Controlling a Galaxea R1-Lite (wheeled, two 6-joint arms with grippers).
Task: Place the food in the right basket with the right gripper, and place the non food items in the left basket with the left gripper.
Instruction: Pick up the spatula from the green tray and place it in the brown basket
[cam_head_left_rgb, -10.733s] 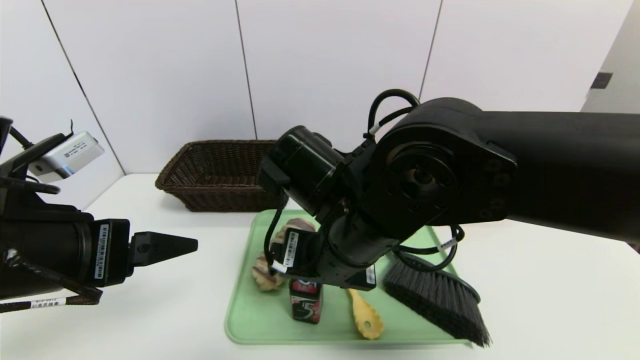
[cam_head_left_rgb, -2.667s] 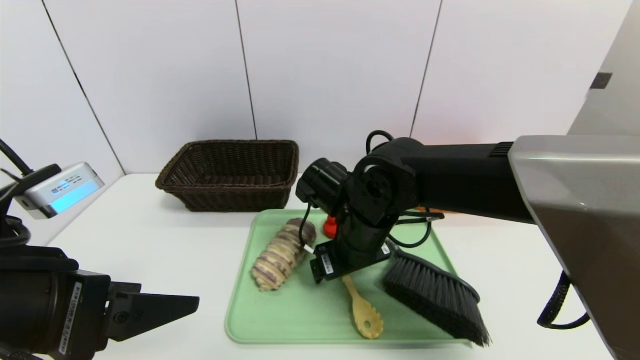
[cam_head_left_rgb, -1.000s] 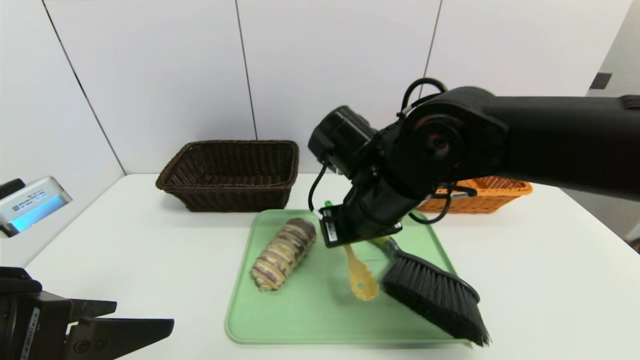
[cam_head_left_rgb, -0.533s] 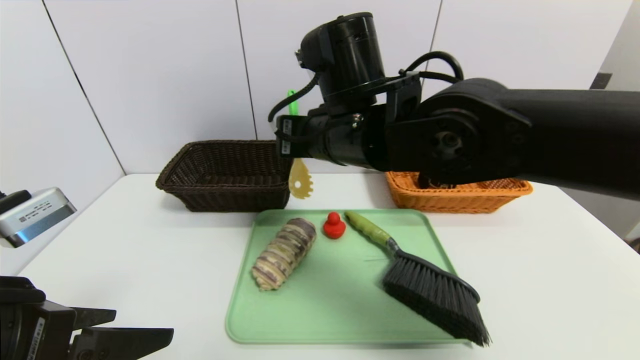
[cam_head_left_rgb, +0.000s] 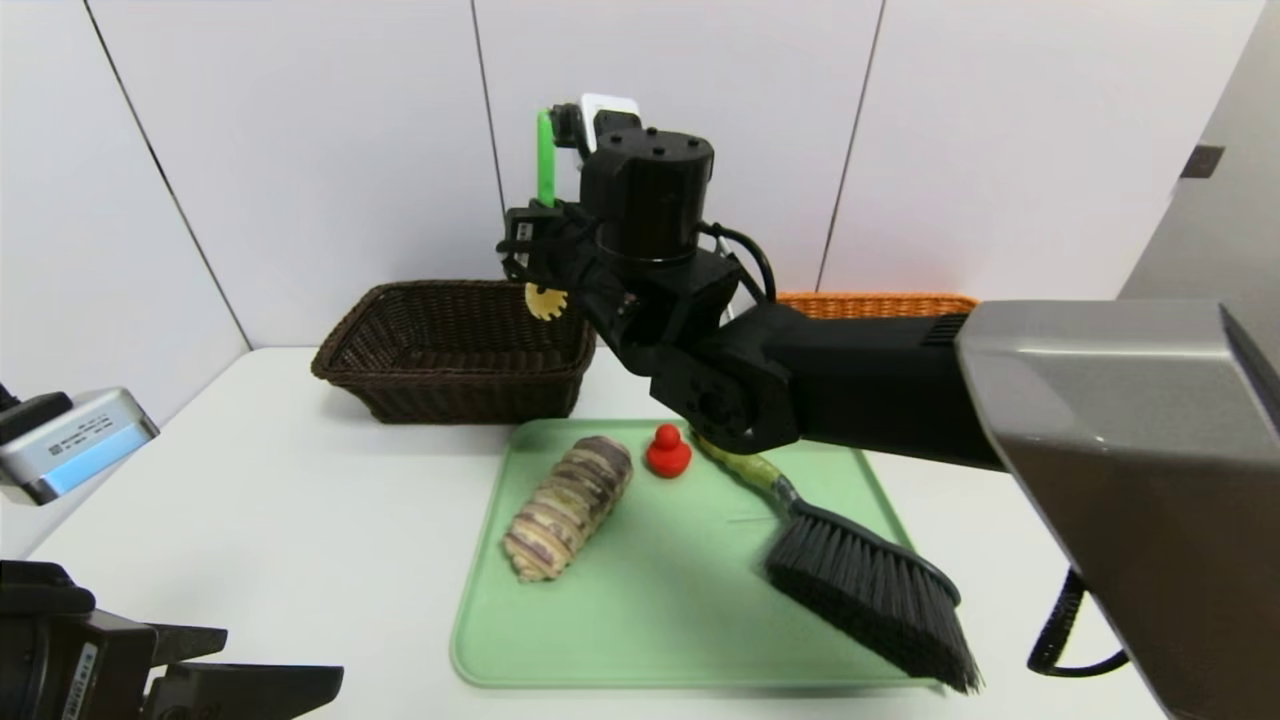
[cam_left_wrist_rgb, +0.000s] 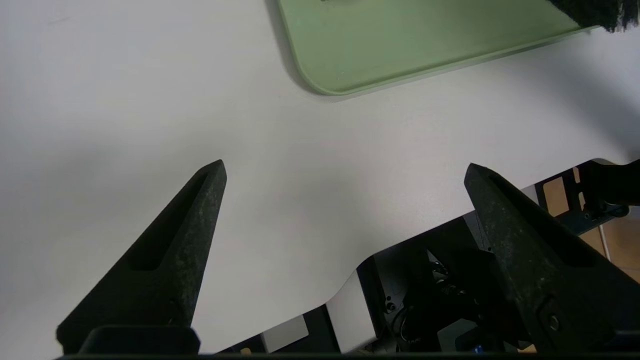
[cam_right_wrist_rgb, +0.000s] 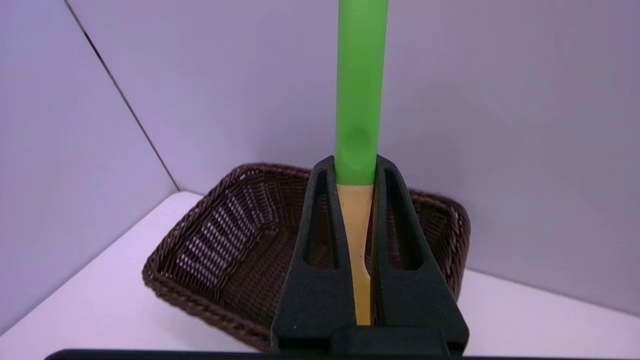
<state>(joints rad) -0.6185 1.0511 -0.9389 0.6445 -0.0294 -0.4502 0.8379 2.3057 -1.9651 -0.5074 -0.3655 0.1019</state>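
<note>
My right gripper (cam_head_left_rgb: 538, 252) is shut on the yellow slotted spoon (cam_head_left_rgb: 546, 298), holding it upright with its green handle (cam_right_wrist_rgb: 360, 90) pointing up, above the near right corner of the dark brown left basket (cam_head_left_rgb: 455, 345). In the right wrist view both fingers (cam_right_wrist_rgb: 320, 240) press the spoon's neck with the basket (cam_right_wrist_rgb: 225, 240) beneath. The striped beige roll (cam_head_left_rgb: 568, 505), the red knob toy (cam_head_left_rgb: 668, 450) and the black-bristled brush (cam_head_left_rgb: 865, 590) lie on the green tray (cam_head_left_rgb: 650, 630). My left gripper (cam_head_left_rgb: 285, 660) waits open over the table's front left, empty (cam_left_wrist_rgb: 345, 167).
The orange right basket (cam_head_left_rgb: 870, 300) shows only its rim behind my right arm. The tray's corner (cam_left_wrist_rgb: 400, 50) and the brush's bristles (cam_left_wrist_rgb: 590, 10) lie beyond my left gripper. The table's front edge (cam_left_wrist_rgb: 320, 295) is just below that gripper.
My right gripper has lifted the spoon off the tray and swung it up and to the left, over the dark basket. The left gripper has shifted a short way at about the same height.
</note>
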